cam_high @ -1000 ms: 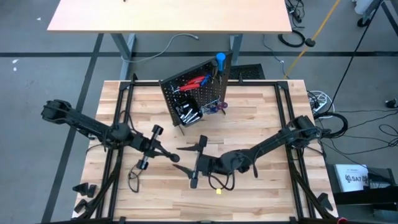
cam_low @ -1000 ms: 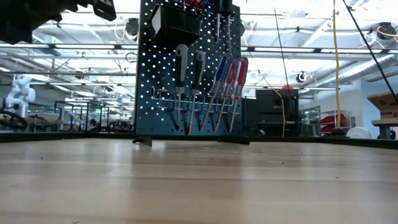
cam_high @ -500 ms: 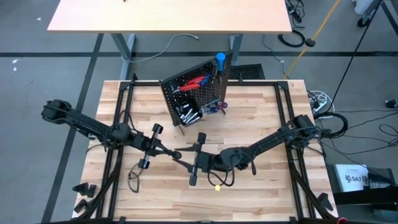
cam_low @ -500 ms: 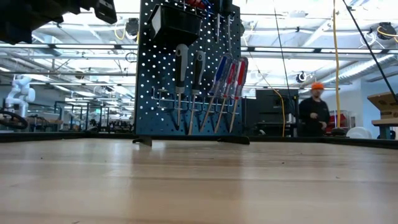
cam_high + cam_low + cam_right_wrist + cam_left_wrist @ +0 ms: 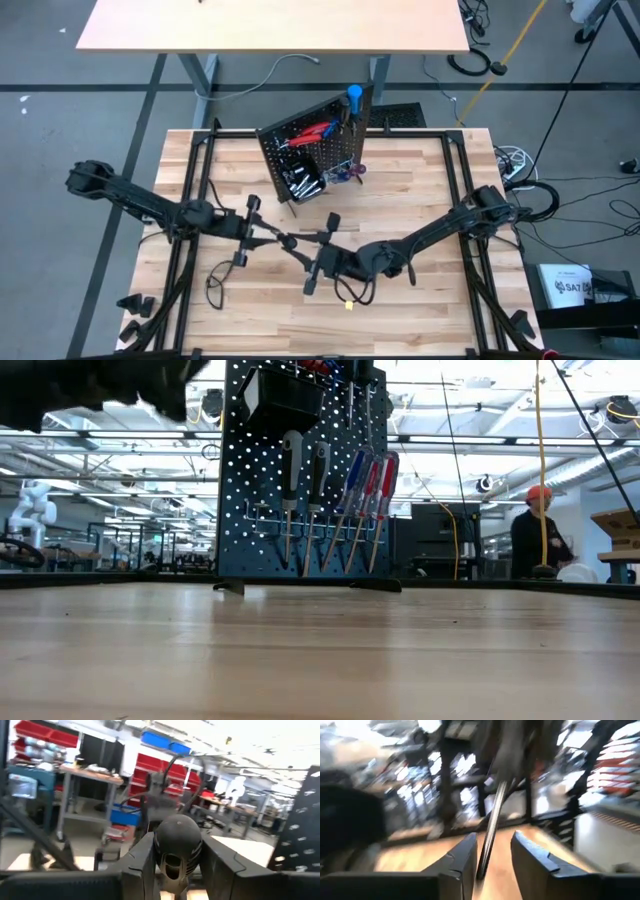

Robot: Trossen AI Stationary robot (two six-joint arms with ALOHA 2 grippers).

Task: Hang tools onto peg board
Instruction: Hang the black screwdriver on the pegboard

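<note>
Aloft, one screwdriver (image 5: 178,836), right hand (image 5: 177,851) clenching it, left hand (image 5: 493,841) released, more than five tools (image 5: 353,485) on peg board (image 5: 250,470)

Pale wooden table (image 5: 420,175) — the peg board (image 5: 312,150) stands upright on it.

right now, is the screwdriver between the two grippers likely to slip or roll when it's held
Probably stiff: the screwdriver has a straight metal shaft that shows no bend. Its rounded black handle sits between the right gripper's fingers and may twist in a loose grip. The thin smooth shaft between the left gripper's open fingers looks slippery.
</note>
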